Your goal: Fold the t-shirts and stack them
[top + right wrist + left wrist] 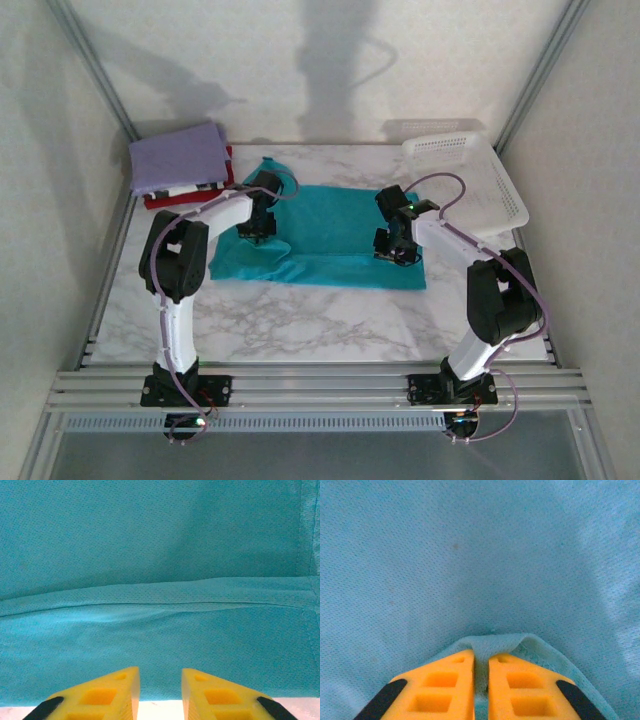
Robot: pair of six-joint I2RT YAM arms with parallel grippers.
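The plain teal short-sleeved cloth t-shirt (335, 225) lies spread on the marble counter (300, 325), its long axis running left to right, so each arm is nearest its own end. The left tool (481, 680) is clamped on a raised pinch of the teal cloth. The right tool (160, 692) stands at the near right hem with its fingers apart and empty.

There is one spread shirt. Three folded ones are stacked at the far left: lavender (180, 158), black-and-white patterned (197, 187) and red (165, 201). One white perforated plastic basket (470, 150) sits at the far right.

A robotics lab test cell: left arm (178, 270) and right arm (495, 300) stood bolted to aluminium rails (320, 383) at a marble-patterned counter (320, 320) inside white panels (420, 60).
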